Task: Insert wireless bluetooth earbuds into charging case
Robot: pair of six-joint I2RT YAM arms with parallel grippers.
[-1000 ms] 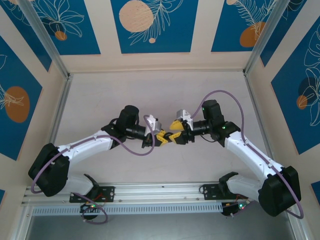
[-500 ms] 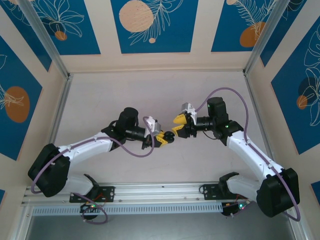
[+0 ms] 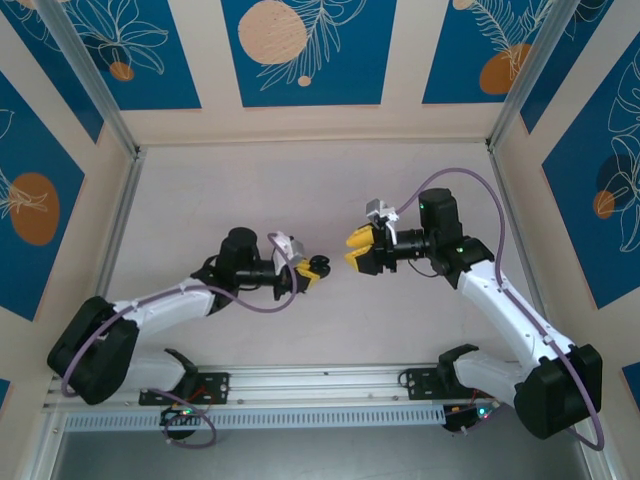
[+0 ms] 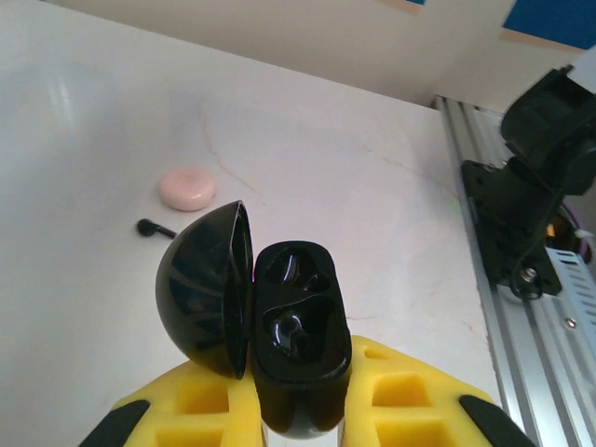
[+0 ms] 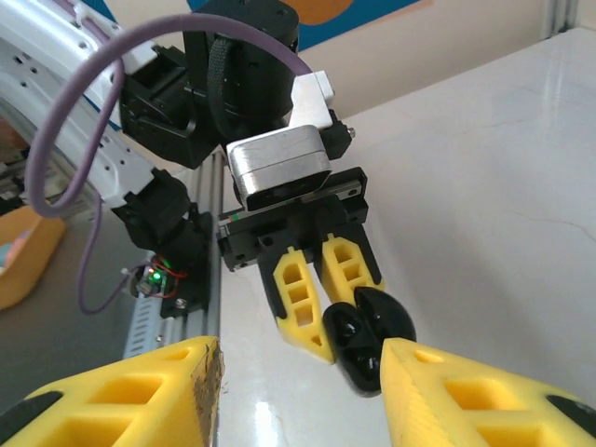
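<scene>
Left wrist view: you see your left gripper (image 4: pixel 294 377) pinching the charging case (image 4: pixel 298 317) between its two yellow fingers (image 4: pixel 405 400).
Left gripper: it is pressed tight on the bottom part of the case, one finger on each side.
Charging case: it is black and open. In this view the lid swings out to the left, and the hollow inside faces the camera. Something shiny sits in the hollow, but you cannot tell if it is a bud.
Earbud: one tiny black earbud (image 4: pixel 154 227) lies on the table (image 4: pixel 354 186), past the lid and well apart from the gripper.
Pink disc: a flat pink disc (image 4: pixel 187 188) lies near the earbud, a little farther out, not touching it.
Right wrist view: your right gripper (image 5: pixel 298 358) has its fingers spread wide, with nothing between them. The left gripper and the case face that gap, close in front of it.
Top external view: the two grippers point at each other over the middle of the table. The case is just beside the right gripper's fingers, with a small gap between them.
</scene>
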